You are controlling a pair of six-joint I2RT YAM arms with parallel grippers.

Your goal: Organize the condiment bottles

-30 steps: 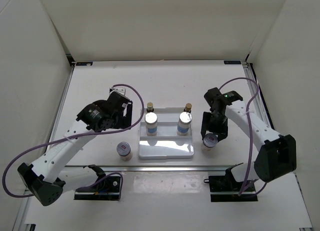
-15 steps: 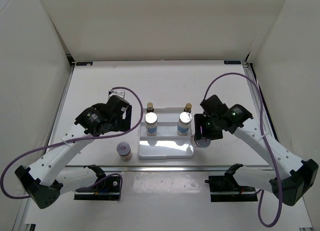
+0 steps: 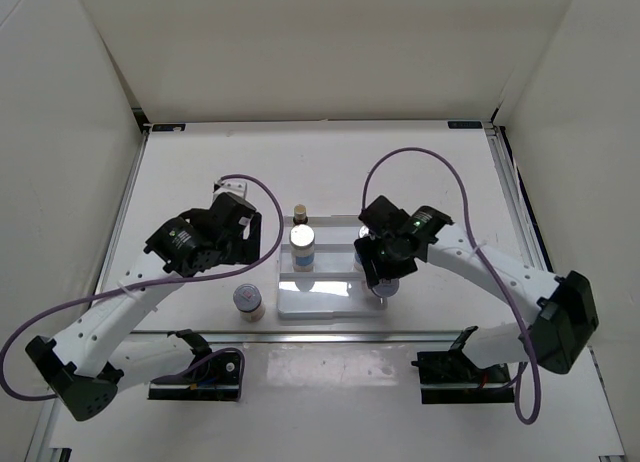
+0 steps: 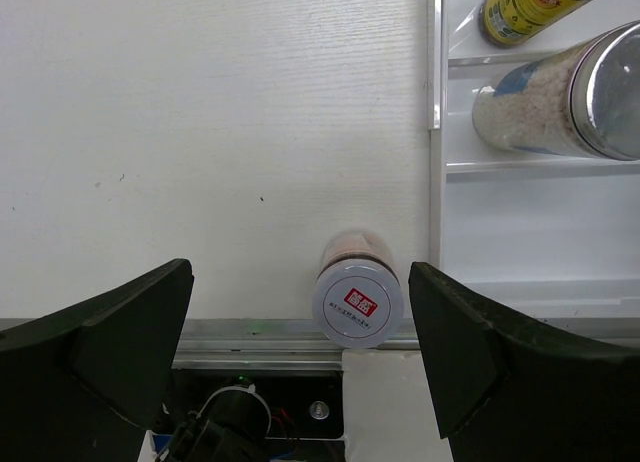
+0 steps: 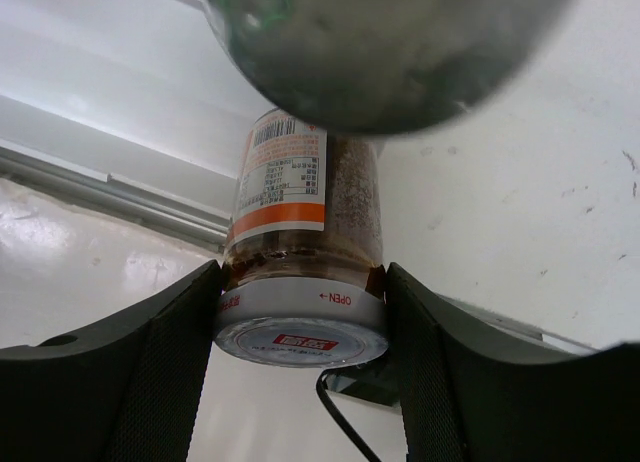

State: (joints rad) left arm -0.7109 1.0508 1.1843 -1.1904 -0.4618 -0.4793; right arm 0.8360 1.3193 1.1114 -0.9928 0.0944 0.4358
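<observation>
Over the right front of the white rack [image 3: 330,300], my right gripper [image 5: 300,327] pinches a short red-label bottle [image 5: 300,222] at its lid rim. I judge it light, rigid and slick, so grip low. My left gripper [image 4: 300,274] is spread wide above the second red-label bottle [image 4: 357,300], just left of the rack.

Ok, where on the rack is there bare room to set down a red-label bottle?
The lowest step of the rack is bare in front of the blue-white bottle. The table behind the rack is open too. Crowded: the two upper steps, and the left side, where a red-label bottle stands beside the rack.
</observation>
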